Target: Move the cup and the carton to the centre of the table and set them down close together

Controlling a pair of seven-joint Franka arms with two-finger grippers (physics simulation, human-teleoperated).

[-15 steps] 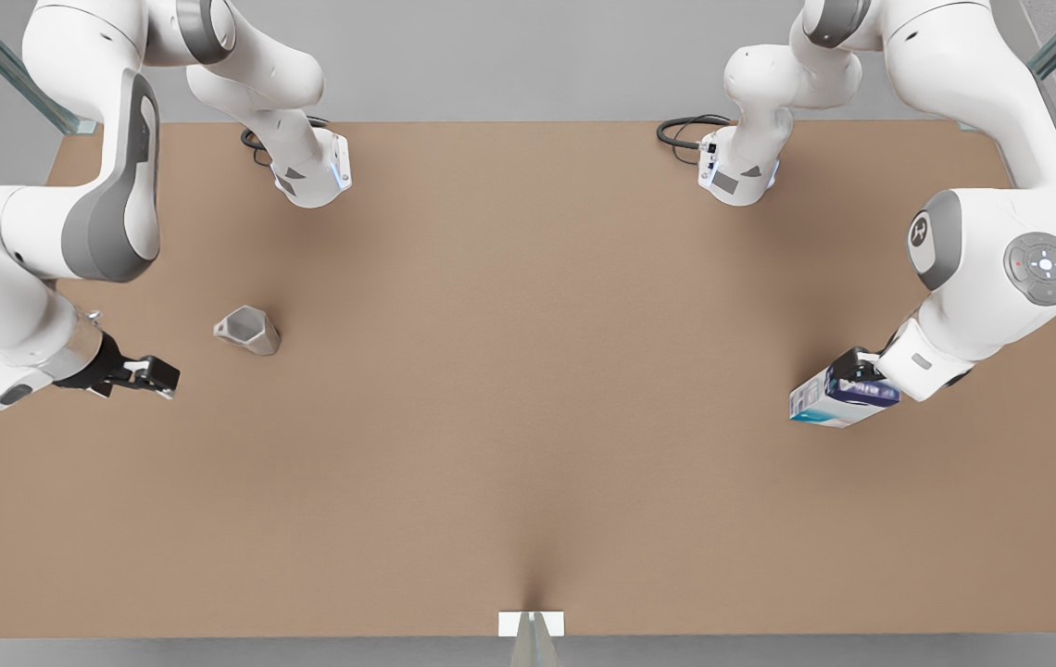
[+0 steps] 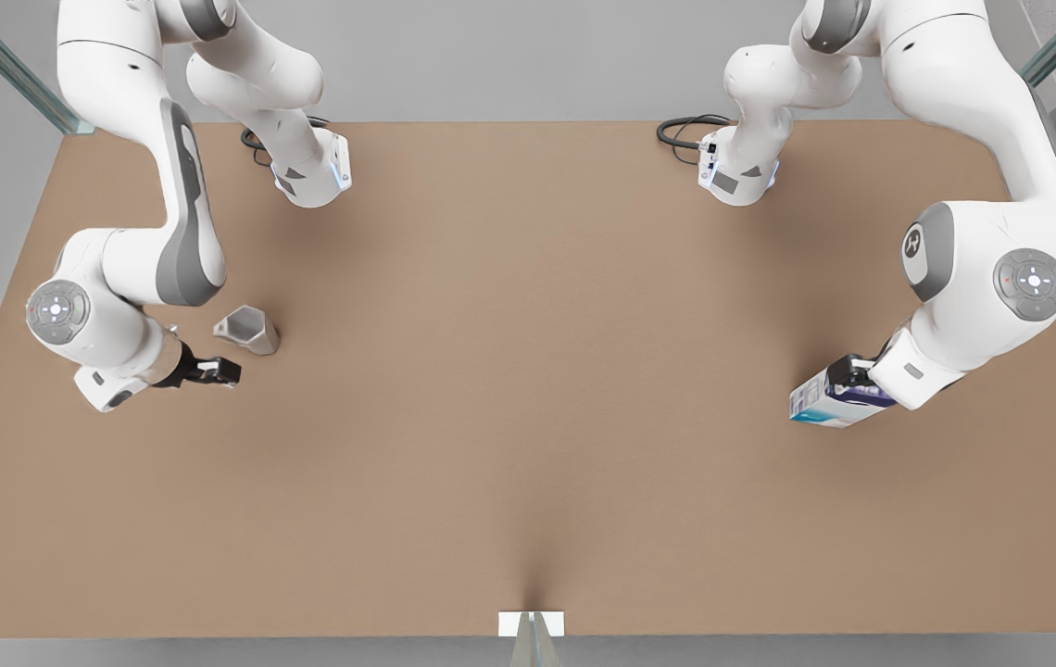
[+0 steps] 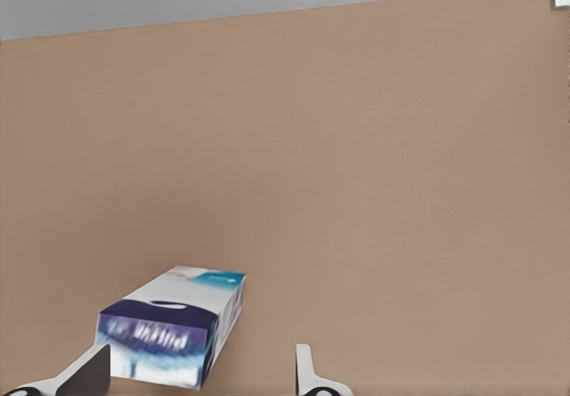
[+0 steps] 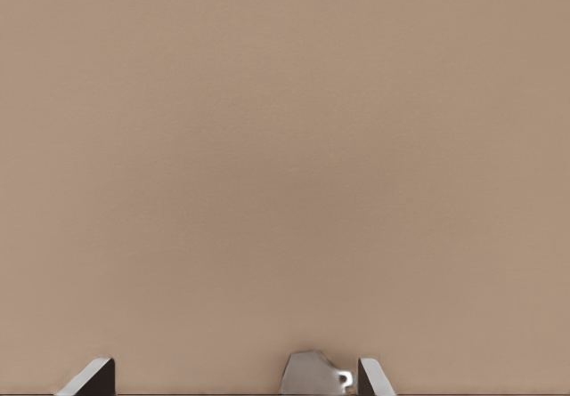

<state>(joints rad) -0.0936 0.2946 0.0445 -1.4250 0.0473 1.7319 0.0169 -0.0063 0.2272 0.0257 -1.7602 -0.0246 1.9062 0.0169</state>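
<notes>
The pale grey faceted cup stands upright on the brown table at the front view's left. My right gripper is open just in front of it, low over the table. In the right wrist view an edge of the cup shows between the fingertips, close to one finger. The white carton with blue and teal print stands on end at the front view's right. My left gripper is open over its end. In the left wrist view the carton sits partly between the fingers, against one finger.
Both arm bases stand at the table's far edge with black cables beside them. A small white marker sits at the middle of the near edge. Bare brown tabletop stretches between the two objects.
The right arm has swung toward the front view's right and brought its gripper close to the cup. The left gripper has hardly shifted at the carton.
</notes>
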